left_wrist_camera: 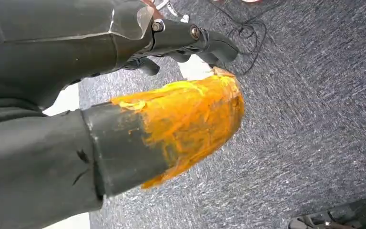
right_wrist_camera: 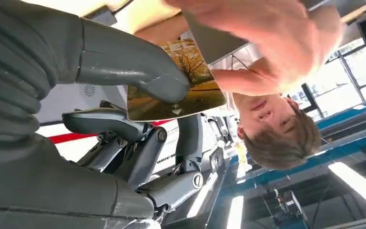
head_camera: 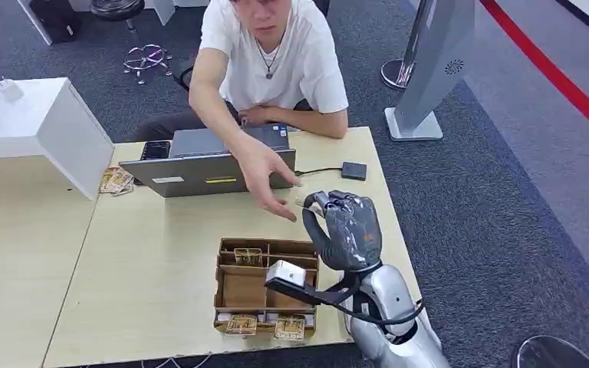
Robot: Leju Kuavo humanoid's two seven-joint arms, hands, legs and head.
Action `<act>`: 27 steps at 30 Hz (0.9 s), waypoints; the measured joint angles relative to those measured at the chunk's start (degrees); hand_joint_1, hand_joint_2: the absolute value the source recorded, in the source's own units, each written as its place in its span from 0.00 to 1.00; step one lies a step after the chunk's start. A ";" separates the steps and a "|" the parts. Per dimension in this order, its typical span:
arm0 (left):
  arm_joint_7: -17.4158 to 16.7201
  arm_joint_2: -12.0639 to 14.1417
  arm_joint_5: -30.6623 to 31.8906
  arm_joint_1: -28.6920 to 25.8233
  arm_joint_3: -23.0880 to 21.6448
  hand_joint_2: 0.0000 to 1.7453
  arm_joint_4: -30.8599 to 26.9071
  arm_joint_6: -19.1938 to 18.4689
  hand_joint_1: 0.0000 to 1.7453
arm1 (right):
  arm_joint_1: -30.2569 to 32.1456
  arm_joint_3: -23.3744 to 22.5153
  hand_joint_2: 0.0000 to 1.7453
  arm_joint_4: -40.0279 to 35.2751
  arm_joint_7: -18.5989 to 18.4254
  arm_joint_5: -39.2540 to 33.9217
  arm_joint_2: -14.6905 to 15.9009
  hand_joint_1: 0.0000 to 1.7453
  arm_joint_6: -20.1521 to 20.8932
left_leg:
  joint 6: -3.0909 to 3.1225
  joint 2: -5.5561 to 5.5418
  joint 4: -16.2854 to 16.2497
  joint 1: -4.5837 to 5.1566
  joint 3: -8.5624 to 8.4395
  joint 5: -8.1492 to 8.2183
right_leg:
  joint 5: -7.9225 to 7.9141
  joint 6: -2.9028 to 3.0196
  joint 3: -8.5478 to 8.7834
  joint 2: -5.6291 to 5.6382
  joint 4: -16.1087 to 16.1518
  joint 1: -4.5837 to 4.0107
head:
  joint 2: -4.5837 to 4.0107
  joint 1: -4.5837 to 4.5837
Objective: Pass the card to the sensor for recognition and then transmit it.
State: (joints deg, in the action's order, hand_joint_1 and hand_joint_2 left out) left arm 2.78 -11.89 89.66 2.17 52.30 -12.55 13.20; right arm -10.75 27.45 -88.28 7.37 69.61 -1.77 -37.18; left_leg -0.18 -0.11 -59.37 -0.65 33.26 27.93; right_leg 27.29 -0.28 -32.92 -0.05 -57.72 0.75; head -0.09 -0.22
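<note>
My right hand (head_camera: 349, 226) is raised over the table's right side, beside the cardboard card box (head_camera: 264, 287). It pinches a card (right_wrist_camera: 186, 90) printed with an autumn tree picture, and the thumb (right_wrist_camera: 162, 86) presses on the card's face. From the head view the card (head_camera: 304, 204) is a thin pale edge sticking out toward the person. The person's hand (head_camera: 264, 180) reaches to the card's far end (right_wrist_camera: 262, 38); whether it grips the card I cannot tell. The black square sensor (head_camera: 353, 170) lies on the table behind my hand. My left hand (left_wrist_camera: 186, 95) hangs over the carpet, holding nothing.
A grey laptop (head_camera: 199, 165) stands at the table's far edge before the seated person (head_camera: 272, 54). Several cards lie in the box's front slots (head_camera: 264, 326) and a small stack lies left of the laptop (head_camera: 116, 181). A white cabinet (head_camera: 38, 126) is at the left.
</note>
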 joint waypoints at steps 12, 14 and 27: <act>0.02 0.26 0.13 -0.01 -0.94 0.00 0.00 -0.20 0.00 | -3.73 -0.15 1.00 4.65 -0.63 0.31 -1.73 0.00 0.66 | -0.02 -0.01 0.00 0.00 0.00 -0.02 | 0.00 0.00 0.00 0.00 -0.01 0.00 | 0.00 0.00; 0.02 0.28 0.09 -0.01 -0.94 0.00 0.00 -0.20 0.00 | -3.82 -0.15 1.00 4.96 -0.65 0.31 -1.99 0.00 0.68 | -0.02 -0.01 0.00 0.00 0.00 -0.02 | 0.00 0.00 0.00 -0.01 -0.01 0.00 | 0.00 0.00; 0.15 0.31 -0.11 -0.02 -0.96 0.00 0.00 -0.15 0.00 | -2.74 -0.13 1.00 3.71 -0.66 0.31 -2.16 0.00 0.37 | -0.02 -0.01 0.00 0.00 -0.01 -0.02 | 0.00 0.00 0.00 0.00 -0.01 0.00 | 0.00 0.00</act>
State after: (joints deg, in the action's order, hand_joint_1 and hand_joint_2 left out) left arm 2.93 -11.58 89.55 2.15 51.34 -12.55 13.05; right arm -13.49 27.32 -84.56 6.71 69.92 -3.93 -36.81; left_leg -0.20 -0.12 -59.38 -0.65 33.26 27.91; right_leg 27.29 -0.28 -32.92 -0.05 -57.73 0.75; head -0.09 -0.22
